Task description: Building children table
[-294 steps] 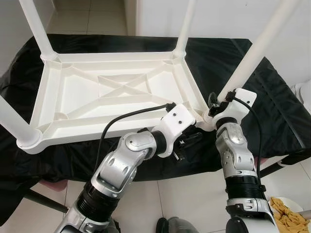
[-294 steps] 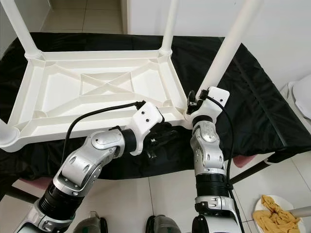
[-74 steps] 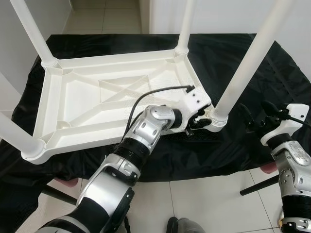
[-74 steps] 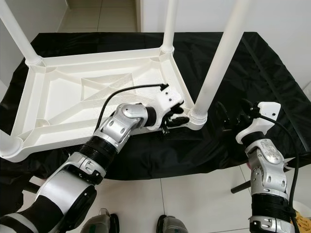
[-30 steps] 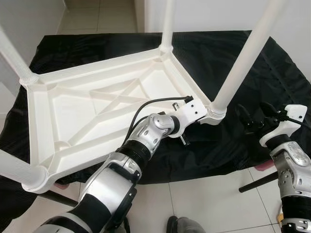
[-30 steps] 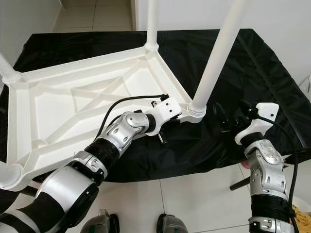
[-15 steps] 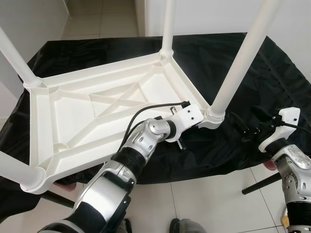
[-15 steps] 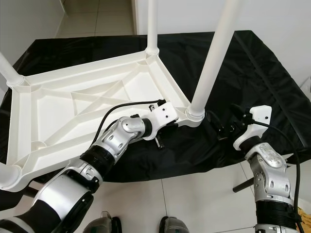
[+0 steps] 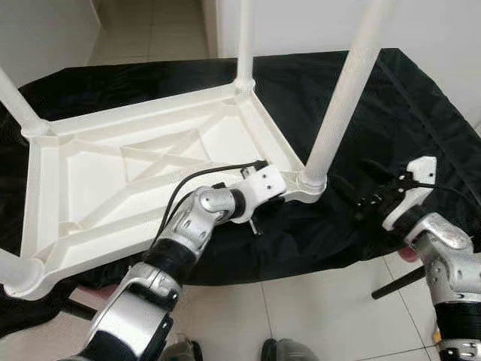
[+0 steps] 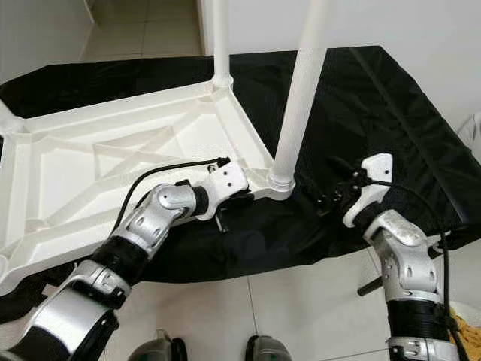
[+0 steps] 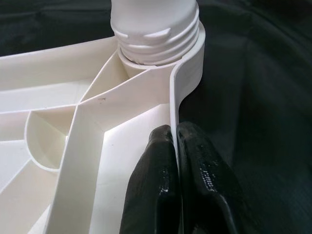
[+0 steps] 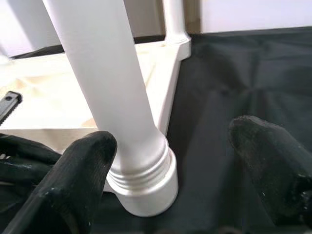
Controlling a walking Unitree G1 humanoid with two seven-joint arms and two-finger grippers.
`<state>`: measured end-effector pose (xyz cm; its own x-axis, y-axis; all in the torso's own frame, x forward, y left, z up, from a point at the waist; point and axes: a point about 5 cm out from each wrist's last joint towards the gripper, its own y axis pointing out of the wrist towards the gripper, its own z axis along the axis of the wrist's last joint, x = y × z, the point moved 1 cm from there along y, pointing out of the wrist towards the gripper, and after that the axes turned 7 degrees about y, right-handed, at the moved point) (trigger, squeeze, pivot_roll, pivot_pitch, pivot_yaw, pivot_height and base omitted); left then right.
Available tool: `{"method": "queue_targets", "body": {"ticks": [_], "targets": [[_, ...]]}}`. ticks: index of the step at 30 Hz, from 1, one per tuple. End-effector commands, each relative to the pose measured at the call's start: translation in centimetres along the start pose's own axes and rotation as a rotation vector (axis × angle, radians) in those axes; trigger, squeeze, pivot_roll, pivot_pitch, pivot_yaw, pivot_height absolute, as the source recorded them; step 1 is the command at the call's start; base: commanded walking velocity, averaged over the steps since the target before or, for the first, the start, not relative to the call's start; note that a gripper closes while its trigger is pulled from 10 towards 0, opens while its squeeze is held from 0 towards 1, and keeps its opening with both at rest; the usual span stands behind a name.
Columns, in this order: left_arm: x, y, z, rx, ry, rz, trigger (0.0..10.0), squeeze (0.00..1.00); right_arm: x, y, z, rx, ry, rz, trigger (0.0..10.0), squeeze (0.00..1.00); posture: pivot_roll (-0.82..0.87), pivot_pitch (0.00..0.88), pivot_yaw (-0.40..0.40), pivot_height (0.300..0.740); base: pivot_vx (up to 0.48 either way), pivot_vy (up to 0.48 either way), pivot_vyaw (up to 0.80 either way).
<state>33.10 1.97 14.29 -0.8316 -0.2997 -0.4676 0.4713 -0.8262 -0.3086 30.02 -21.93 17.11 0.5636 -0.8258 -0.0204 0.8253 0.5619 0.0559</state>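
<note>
A white plastic children's table (image 9: 98, 180) lies upside down on a black cloth (image 9: 391, 98), with its legs pointing up. My left gripper (image 11: 173, 134) is shut on the table's thin rim, just beside the near right corner socket (image 11: 153, 24); it also shows under its white wrist (image 9: 257, 219). The near right leg (image 9: 342, 90) stands in that socket. My right gripper (image 9: 353, 180) hovers open over the cloth to the right of that leg's base. In the right wrist view the leg (image 12: 112, 73) stands between and beyond the two spread fingertips (image 12: 87, 161).
The black cloth covers a low stand whose dark bar (image 9: 398, 282) sticks out at the near right. Tiled floor (image 9: 316, 316) lies in front, and a white wall (image 9: 436, 30) rises behind at the right. A bit of yellow cloth (image 10: 466, 320) lies on the floor.
The left gripper has kept its hold on the rim while the table swung and slid left. The right gripper has come closer to the near right leg. The camera has shifted too.
</note>
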Motion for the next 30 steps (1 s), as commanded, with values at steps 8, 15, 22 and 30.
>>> {"method": "queue_targets", "body": {"ticks": [8,15,22,30], "targets": [[1.0,-1.1,-0.5,0.027,-0.09,-0.003,10.0,0.0,-1.2,2.3,-0.8,-0.036,0.01,0.122,10.0,0.0,0.01,0.102,-0.045,0.74,0.0,0.0,0.0],[2.0,-1.0,1.3,0.077,-0.073,-0.051,10.0,0.0,-1.1,4.0,-1.1,-0.057,0.003,0.159,10.0,0.0,0.01,0.101,-0.047,0.74,0.0,0.0,0.0],[2.7,-1.0,1.6,0.07,-0.083,-0.063,10.0,0.0,-1.1,5.6,-1.4,-0.066,0.002,0.175,10.0,0.0,0.02,0.099,-0.042,0.74,0.0,0.0,0.0],[2.9,-1.1,1.8,0.056,-0.086,-0.057,10.0,0.0,-1.1,5.7,-2.8,-0.136,-0.046,0.226,10.0,0.0,0.04,0.099,-0.046,0.74,0.0,0.0,0.0]]}}
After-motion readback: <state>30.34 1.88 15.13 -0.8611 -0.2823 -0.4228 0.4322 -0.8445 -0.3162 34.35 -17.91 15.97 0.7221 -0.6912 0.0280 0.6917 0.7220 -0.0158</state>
